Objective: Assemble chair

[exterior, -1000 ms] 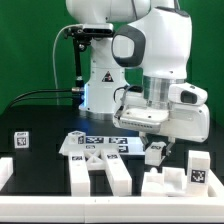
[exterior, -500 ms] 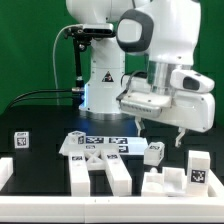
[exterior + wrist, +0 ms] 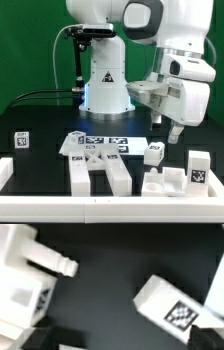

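The arm (image 3: 104, 78) stands on its white base in the middle of the exterior view and rises up to the top edge of the picture. From a round joint (image 3: 142, 18) near the top it bends down toward the exterior view's right. The wrist (image 3: 188, 62) is tilted, so the white hand block (image 3: 180, 95) under it leans toward the exterior view's left. The pincer (image 3: 167, 124) points downward and a little sideways. Its two dark fingers (image 3: 178, 130) stand wide apart, the gap between them is free, and they grip nothing.
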Motion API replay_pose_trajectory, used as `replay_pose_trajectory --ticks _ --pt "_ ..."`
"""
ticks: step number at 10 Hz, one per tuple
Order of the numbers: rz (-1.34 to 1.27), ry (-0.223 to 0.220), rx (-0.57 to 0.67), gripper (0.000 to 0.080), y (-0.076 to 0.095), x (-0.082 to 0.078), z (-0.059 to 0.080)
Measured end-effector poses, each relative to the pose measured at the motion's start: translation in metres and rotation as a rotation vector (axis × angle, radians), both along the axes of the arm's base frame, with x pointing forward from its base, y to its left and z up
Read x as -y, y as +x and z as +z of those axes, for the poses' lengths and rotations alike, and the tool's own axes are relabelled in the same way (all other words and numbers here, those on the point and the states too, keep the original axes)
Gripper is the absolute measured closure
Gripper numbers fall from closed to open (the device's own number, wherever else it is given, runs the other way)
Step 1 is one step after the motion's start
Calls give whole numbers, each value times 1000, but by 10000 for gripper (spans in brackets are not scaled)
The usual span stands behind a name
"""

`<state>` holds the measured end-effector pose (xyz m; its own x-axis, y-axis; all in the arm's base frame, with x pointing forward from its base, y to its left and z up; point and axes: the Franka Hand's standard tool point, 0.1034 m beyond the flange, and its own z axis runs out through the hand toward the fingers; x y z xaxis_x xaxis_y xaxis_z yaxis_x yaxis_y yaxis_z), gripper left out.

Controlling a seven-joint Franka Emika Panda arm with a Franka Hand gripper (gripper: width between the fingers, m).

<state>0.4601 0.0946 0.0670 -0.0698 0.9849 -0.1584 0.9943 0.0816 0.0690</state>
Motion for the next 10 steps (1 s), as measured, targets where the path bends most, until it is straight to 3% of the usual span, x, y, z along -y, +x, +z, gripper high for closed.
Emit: replay_pose_trajectory --ticks 2,8,10 --pt "-280 16 24 150 2 -1 0" --pt "-698 67 56 150 0 -4 -1" --pt "-977 78 69 150 3 4 -2"
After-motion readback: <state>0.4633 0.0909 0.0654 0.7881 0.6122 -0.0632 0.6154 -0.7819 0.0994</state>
